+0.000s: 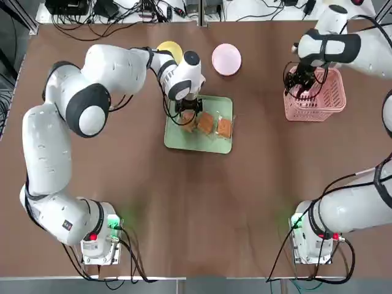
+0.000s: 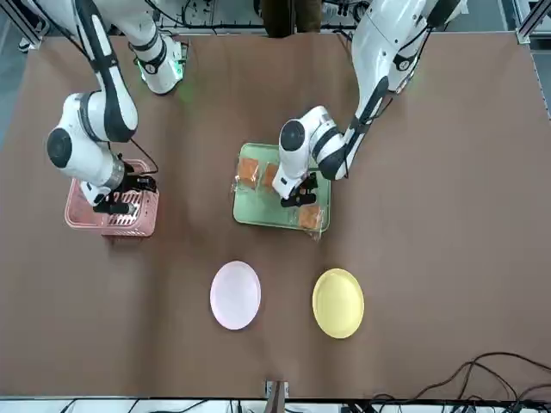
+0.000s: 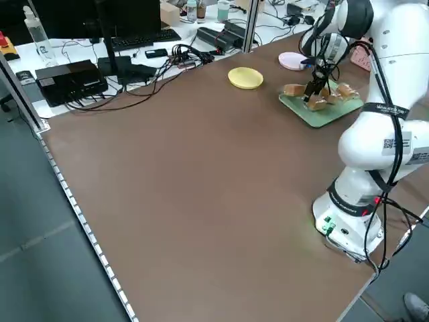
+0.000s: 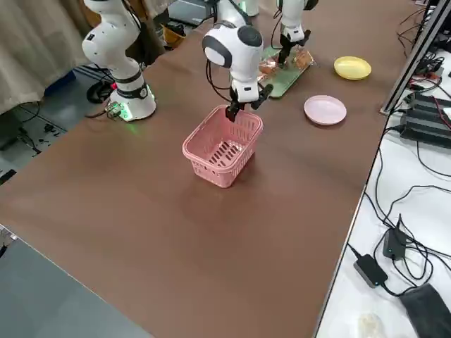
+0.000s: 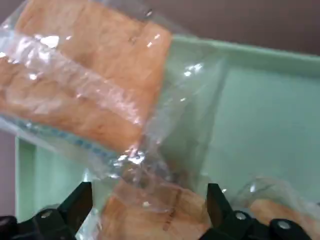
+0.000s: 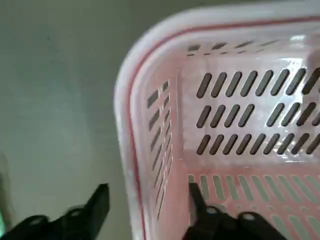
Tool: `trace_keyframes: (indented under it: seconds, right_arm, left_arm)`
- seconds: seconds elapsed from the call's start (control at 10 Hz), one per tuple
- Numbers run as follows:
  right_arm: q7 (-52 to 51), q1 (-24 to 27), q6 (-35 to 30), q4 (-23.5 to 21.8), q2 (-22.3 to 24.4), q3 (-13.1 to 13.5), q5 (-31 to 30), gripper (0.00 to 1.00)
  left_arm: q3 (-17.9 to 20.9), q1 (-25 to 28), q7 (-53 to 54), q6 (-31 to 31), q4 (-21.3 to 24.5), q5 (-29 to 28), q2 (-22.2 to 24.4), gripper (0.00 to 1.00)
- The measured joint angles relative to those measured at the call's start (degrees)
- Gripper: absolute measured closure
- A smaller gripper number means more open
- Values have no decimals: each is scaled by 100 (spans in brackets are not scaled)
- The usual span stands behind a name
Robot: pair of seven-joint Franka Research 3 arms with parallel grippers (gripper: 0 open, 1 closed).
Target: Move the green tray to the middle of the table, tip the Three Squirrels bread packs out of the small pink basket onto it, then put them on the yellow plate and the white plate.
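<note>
The green tray (image 1: 217,107) lies mid-table with three bread packs (image 1: 206,123) on it. My left gripper (image 1: 188,110) hangs open just over one of the packs, one finger on each side of it; a second pack (image 5: 85,75) lies beyond. The small pink basket (image 1: 321,98) stands upright at the right of the table and looks empty. My right gripper (image 6: 147,200) is open astride the basket's left rim (image 6: 130,125), one finger outside and one inside. The white plate (image 1: 226,59) lies behind the tray. The yellow plate (image 1: 169,48) is partly hidden by my left arm.
Both plates (image 2: 235,294) (image 2: 337,303) sit side by side at the far edge with nothing on them. Cables and equipment lie past that edge. Bare brown table (image 1: 202,208) stretches between the tray and the arm bases.
</note>
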State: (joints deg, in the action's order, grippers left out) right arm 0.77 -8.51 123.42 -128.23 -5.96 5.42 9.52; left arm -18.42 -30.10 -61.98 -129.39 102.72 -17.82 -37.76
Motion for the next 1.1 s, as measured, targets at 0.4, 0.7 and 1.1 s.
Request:
trace_keyframes:
  seconds: [0.4,0.7,1.1]
  right_arm:
    - [8,210,-1932,2198,163,44,-53,1]
    - [-7,425,-3465,3981,243,50,-368,1]
    - [-204,1097,-4037,4369,243,-707,-1058,1]
  left_arm:
    - [-34,-7,0,542,82,-3,16,0]
    - [-3,37,10,951,89,-3,22,0]
    - [31,178,80,1094,48,-15,141,0]
